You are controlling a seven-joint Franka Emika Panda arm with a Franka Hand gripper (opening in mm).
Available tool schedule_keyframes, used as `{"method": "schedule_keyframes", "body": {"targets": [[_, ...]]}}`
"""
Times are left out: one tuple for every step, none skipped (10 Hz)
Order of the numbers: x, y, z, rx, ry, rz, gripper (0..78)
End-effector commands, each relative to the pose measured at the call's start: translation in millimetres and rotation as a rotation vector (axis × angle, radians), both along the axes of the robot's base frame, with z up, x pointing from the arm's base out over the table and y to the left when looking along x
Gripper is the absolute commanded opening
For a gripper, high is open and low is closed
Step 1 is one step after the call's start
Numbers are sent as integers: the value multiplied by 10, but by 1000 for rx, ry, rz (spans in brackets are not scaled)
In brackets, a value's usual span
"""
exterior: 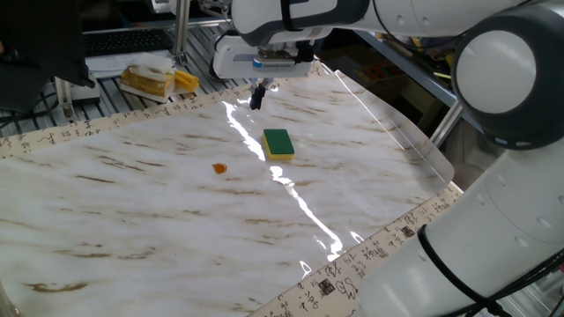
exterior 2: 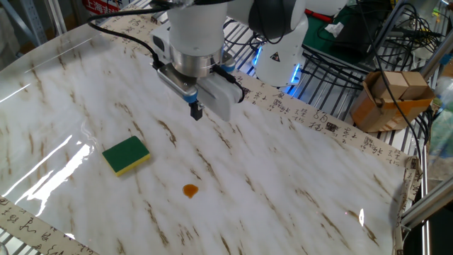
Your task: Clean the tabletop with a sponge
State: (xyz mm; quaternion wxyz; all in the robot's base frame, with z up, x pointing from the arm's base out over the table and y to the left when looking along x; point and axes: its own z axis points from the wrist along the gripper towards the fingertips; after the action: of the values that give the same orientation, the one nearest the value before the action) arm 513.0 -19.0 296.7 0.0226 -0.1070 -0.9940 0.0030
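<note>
The sponge (exterior: pixel 278 143) (exterior 2: pixel 126 155), green on top with a yellow base, lies flat on the white marble-patterned tabletop (exterior: pixel 159 220) (exterior 2: pixel 283 177). My gripper (exterior: pixel 256 99) (exterior 2: pixel 196 111) hangs above the sheet behind the sponge, a short way from it and not touching it. Its dark fingers are together and hold nothing. A small orange blob (exterior: pixel 219 167) (exterior 2: pixel 190 190) sits on the tabletop, apart from the sponge.
A pale yellow lump in clear wrapping (exterior: pixel 150 81) lies on the grey slatted bench beyond the beige printed border (exterior: pixel 106 123). A cardboard box (exterior 2: pixel 389 95) and cables stand off the tabletop's edge. The robot's white base (exterior 2: pixel 279 53) is behind the gripper.
</note>
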Motion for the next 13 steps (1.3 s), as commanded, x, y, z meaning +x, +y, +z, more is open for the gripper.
{"method": "schedule_keyframes", "body": {"targets": [[5,0,12,-11,-3,-2,0],[5,0,12,-11,-7,2,0],[5,0,12,-12,-9,2,0],[5,0,12,-26,-22,-25,0],[5,0,12,-24,-26,-30,0],[5,0,12,-17,-31,-63,0],[5,0,12,-19,-15,-98,0],[5,0,12,-20,-4,-116,0],[5,0,12,-22,4,-132,0],[5,0,12,-26,6,-143,0],[5,0,12,-28,11,-149,0],[5,0,12,-25,15,-156,0],[5,0,12,-17,17,-157,0]]}}
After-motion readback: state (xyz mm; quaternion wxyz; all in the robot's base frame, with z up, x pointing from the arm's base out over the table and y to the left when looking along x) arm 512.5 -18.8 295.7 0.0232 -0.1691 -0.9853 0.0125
